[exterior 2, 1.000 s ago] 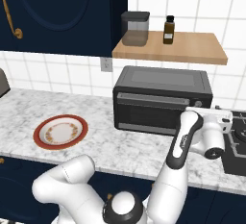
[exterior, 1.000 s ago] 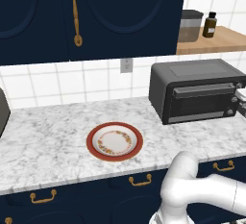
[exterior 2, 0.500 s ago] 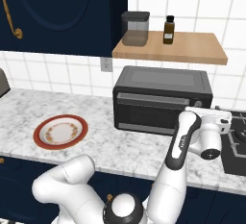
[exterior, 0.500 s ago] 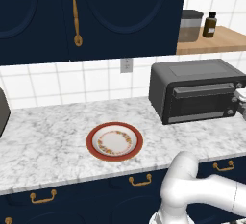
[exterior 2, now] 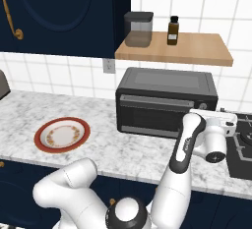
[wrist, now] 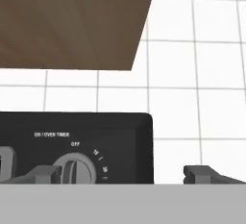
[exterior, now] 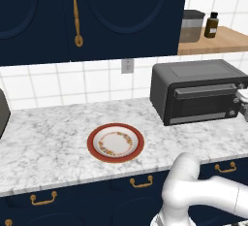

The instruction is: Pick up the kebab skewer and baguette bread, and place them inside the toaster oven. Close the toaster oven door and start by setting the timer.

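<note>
With fingers (wrist: 45,174) spread apart before the toaster oven (exterior 2: 166,101), centre them squarely on the timer knob (wrist: 73,169) before pinching and turning.

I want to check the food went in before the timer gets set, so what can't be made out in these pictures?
- Inside the toaster oven: its door is shut and the window is dark in both base views, so skewer and bread can't be confirmed.
- Timer knob: hand view, lower half hidden behind the gripper's grey body; the exact setting is unclear.
- Dial numbers: too blurred to read, though "OFF" is legible.
- Gripper: open, but the gap to the knob can't be judged.
- Plate: bare.
</note>
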Controlling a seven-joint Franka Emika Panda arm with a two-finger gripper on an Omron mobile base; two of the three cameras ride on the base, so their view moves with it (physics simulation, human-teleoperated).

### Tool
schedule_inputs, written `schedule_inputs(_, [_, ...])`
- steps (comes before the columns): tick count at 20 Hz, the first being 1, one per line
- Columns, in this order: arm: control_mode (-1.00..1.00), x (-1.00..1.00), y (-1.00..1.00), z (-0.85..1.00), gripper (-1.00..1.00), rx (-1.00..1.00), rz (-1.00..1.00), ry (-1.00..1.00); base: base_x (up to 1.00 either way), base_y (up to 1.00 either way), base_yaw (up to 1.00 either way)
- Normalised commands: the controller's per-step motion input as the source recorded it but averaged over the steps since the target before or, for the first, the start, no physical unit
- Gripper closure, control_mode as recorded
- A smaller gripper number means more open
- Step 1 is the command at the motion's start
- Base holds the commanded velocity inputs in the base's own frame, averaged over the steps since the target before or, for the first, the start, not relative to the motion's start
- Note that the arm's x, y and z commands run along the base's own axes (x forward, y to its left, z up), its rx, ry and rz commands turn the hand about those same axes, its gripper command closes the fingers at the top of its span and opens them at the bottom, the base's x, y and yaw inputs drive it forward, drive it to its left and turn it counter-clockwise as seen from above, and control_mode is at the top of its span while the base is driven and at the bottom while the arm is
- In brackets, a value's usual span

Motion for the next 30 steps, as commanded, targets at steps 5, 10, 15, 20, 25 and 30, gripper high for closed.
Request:
schedule_inputs(5, [-1.00, 0.09, 0.00, -0.03, -1.00, -0.02, -0.01, -0.02, 0.00, 0.00, 0.00])
schedule_inputs(10, [-1.00, 0.04, 0.00, -0.05, -1.00, -0.02, -0.02, -0.02, 0.00, 0.00, 0.00])
schedule_inputs(15, [-1.00, 0.08, 0.00, -0.05, -1.00, -0.02, -0.03, 0.00, 0.00, 0.00, 0.00])
schedule_inputs(20, [-1.00, 0.07, 0.00, 0.00, 1.00, -0.02, -0.03, 0.00, 0.00, 0.00, 0.00])
schedule_inputs(25, [-1.00, 0.06, 0.00, -0.05, 1.00, -0.02, -0.04, 0.00, 0.00, 0.00, 0.00])
schedule_inputs(30, [-1.00, 0.00, 0.00, -0.03, 1.00, -0.01, -0.05, 0.00, 0.00, 0.00, 0.00])
